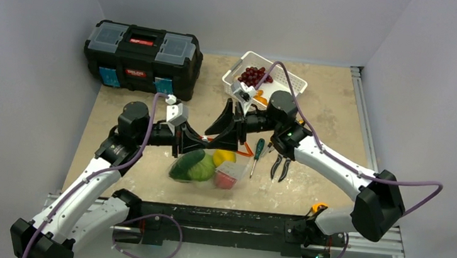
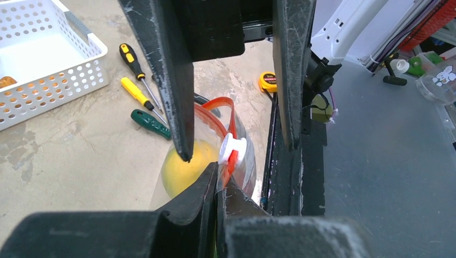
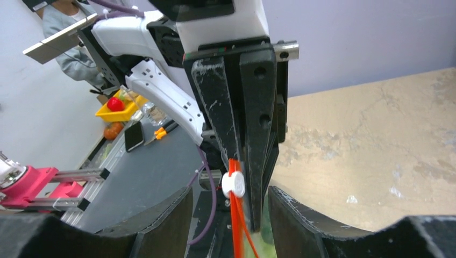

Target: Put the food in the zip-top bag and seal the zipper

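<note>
The zip-top bag (image 1: 206, 168) is held up by its zipper in front of both arms. Inside it are a dark green cucumber (image 1: 186, 163), a light-green cabbage (image 1: 202, 169), a yellow citrus (image 1: 223, 157) and a pink peach (image 1: 226, 179). My left gripper (image 2: 218, 178) is shut on the end of the orange-red zipper (image 2: 218, 115), just below the white slider (image 2: 232, 149). My right gripper (image 3: 231, 207) is open, its fingers (image 3: 301, 220) on either side of the strip and slider (image 3: 234, 184) without touching them. The citrus (image 2: 185, 169) shows through the plastic.
A black toolbox (image 1: 141, 57) stands at the back left. A white slotted basket (image 1: 265, 82) with red grapes (image 1: 253, 76) sits at the back. Screwdrivers (image 2: 137, 64) and pliers (image 1: 280, 167) lie right of the bag, and a tape measure (image 2: 267, 80) lies near them.
</note>
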Controlling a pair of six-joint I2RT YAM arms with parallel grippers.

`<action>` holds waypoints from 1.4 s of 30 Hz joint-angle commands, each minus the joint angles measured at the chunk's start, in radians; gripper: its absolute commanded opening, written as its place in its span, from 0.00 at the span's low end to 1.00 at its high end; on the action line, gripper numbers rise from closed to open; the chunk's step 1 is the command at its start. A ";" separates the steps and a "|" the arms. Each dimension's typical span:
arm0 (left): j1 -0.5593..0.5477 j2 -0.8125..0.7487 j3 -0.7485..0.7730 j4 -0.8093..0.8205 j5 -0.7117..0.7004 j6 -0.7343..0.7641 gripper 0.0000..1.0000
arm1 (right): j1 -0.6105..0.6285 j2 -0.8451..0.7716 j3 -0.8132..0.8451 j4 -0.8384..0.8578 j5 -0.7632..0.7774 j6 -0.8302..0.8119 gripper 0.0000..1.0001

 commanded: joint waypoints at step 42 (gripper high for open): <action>0.026 -0.057 0.010 0.201 0.091 -0.154 0.66 | -0.062 0.039 -0.008 0.246 -0.137 0.090 0.00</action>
